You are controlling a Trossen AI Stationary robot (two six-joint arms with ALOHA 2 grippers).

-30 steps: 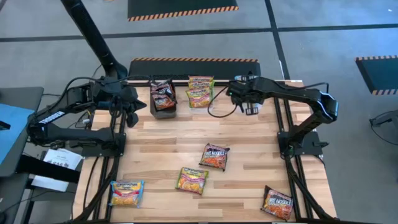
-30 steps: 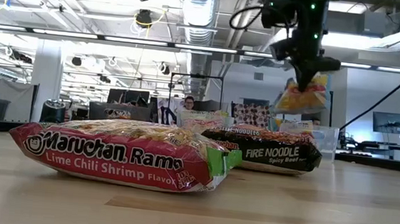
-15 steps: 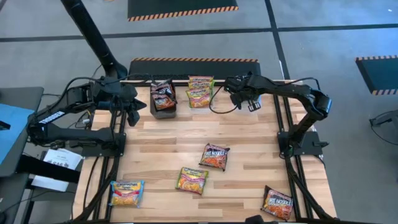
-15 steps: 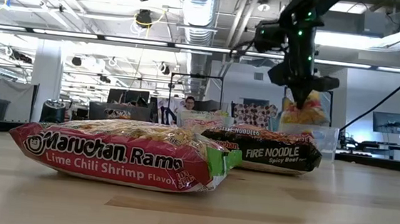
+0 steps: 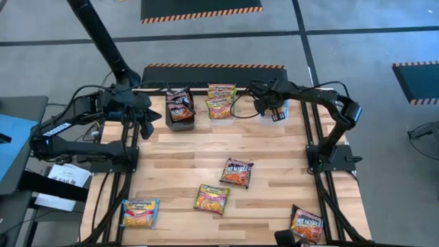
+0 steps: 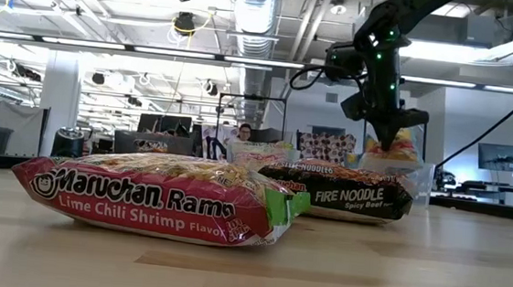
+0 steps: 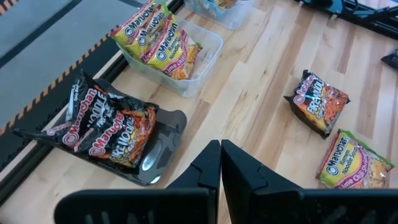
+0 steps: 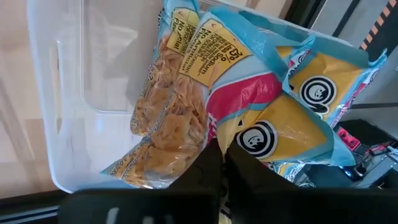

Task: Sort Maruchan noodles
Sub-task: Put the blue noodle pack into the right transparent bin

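1. The right gripper [image 5: 269,104] hangs over a clear tub [image 8: 59,112] at the table's far right corner. In the right wrist view its dark fingers [image 8: 214,163] stand nearly together, starting to open at the edge of a light-blue packet [image 8: 249,93] that lies in that tub with other blue-and-yellow packets.
2. From table height, the same gripper [image 6: 390,136] slants down at the tub's top, and the packet's yellow top shows just under it.
3. The left gripper [image 5: 146,118] waits at the table's far left edge, beside the black tub [image 5: 180,115]. Its fingers [image 7: 242,171] are pressed together and hold nothing.
4. The black tub holds dark packets [image 7: 102,127], one hanging over its rim.
5. Between the two outer tubs, the middle clear tub [image 7: 202,53] holds orange-yellow-green packets [image 5: 221,100].
6. Four packets lie loose on the wooden table [image 5: 274,158]: a dark one [image 5: 236,172] near the middle, a lime chili shrimp one [image 5: 211,198] just nearer the front, a blue-edged one [image 5: 140,212] at the front left corner, and a dark one [image 5: 305,224] at the front right.
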